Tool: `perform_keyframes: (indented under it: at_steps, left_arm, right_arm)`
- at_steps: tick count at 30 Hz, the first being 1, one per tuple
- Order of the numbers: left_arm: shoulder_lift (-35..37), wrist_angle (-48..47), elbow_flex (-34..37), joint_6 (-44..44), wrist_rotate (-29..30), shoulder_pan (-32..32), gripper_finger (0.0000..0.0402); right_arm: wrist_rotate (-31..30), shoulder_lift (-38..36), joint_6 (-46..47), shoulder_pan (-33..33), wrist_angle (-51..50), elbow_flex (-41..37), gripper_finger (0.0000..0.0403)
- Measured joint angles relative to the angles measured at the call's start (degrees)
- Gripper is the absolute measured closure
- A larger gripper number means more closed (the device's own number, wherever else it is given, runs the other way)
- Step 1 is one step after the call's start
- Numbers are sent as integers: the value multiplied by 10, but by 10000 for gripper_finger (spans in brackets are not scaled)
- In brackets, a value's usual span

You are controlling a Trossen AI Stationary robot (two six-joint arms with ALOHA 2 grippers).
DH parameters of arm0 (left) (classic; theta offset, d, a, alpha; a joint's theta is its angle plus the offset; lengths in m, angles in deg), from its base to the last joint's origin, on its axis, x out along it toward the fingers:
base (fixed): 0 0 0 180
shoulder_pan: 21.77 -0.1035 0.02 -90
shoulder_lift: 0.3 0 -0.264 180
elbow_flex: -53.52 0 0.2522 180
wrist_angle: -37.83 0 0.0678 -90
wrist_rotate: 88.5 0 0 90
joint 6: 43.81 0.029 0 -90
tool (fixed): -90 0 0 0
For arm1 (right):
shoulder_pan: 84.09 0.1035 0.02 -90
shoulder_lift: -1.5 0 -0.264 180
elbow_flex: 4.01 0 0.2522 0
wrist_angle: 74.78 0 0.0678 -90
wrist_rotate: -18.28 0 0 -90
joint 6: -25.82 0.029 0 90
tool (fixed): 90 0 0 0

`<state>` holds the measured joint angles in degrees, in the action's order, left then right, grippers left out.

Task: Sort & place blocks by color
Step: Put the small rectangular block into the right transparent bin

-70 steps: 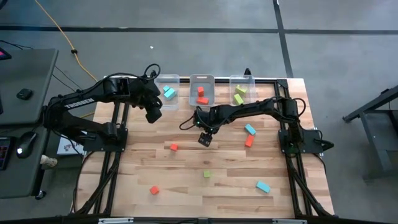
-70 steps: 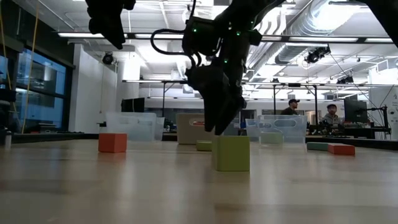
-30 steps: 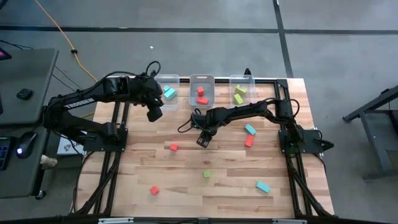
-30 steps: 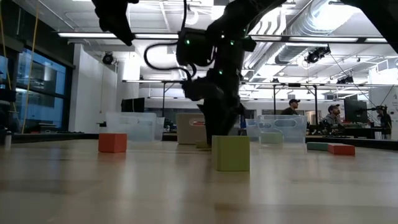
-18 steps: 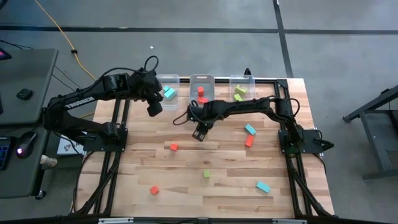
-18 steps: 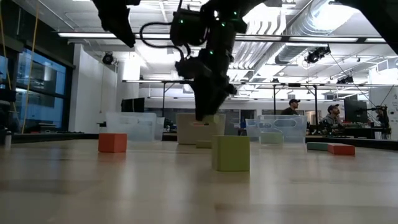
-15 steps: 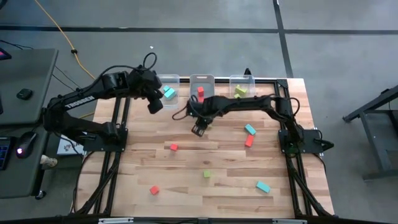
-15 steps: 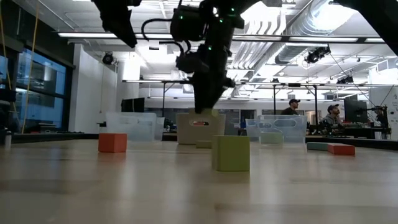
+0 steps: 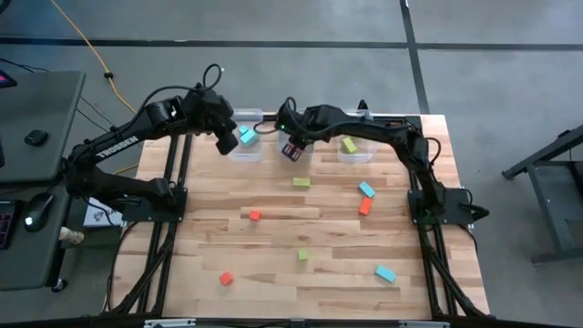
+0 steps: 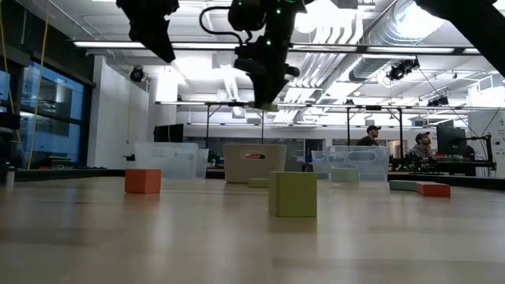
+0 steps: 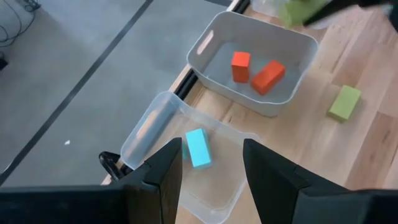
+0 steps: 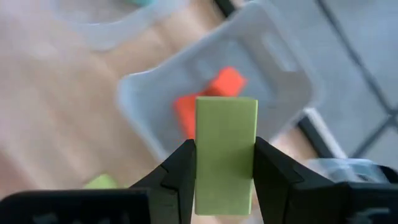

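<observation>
Two dark arms reach toward the three plastic bins [image 9: 296, 137] at the far edge of the wooden table [image 9: 273, 264]. The right gripper [image 12: 225, 180] pinches a lime green bar block [image 12: 226, 154] between its two fingers, and the bar stands upright between them. Its bottom end is visible between the fingers. Past the fingertips sits the middle grey bin [image 12: 217, 93] with two red-orange blocks [image 12: 211, 99] inside, partly covered by the green bar. From above, the gripper hides most of that bin.

The left gripper [image 11: 212, 163] hovers over the end bin [image 11: 186, 168] with its fingers spread apart and nothing between them. Two light blue blocks lie in that bin, just past the fingertips. The fingers cover part of the bin.

More blocks lie loose on the table: a lime green bar [image 9: 301, 182], a small green cube [image 9: 303, 255], two small red-orange cubes [image 9: 254, 216], a red-orange bar [image 9: 364, 206] and two light blue bars [image 9: 366, 189].

The third bin [image 9: 353, 146] holds a green block [image 9: 349, 145], and the right arm crosses over it.
</observation>
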<state>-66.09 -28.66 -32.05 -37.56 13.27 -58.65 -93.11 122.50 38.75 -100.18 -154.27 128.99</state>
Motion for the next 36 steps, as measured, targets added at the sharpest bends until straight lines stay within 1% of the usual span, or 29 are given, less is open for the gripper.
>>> perform_keyframes:
  at_steps: [4,10,13,17,24,31,36]
  left_arm:
    - [0,0,0,0,-2,-7,257]
    - [-3,0,0,0,-2,-11,257]
    - [-9,0,0,0,-3,-11,257]
    - [-22,0,0,0,-3,-11,257]
    - [-49,-1,0,-1,-2,-11,257]
    - [-57,-1,0,-7,-1,-12,257]
    - [-57,-1,0,-11,0,-22,257]
  right_arm:
    - [-57,0,-3,-22,-34,1,297]
    - [-125,0,40,-65,-106,0,297]
    - [-142,0,57,-88,-139,0,297]
    - [-157,0,65,-112,-151,0,297]
    - [-157,0,62,-149,-182,0,297]
    - [-134,0,30,-169,-207,-1,297]
    - [-67,0,11,-184,-211,-1,297]
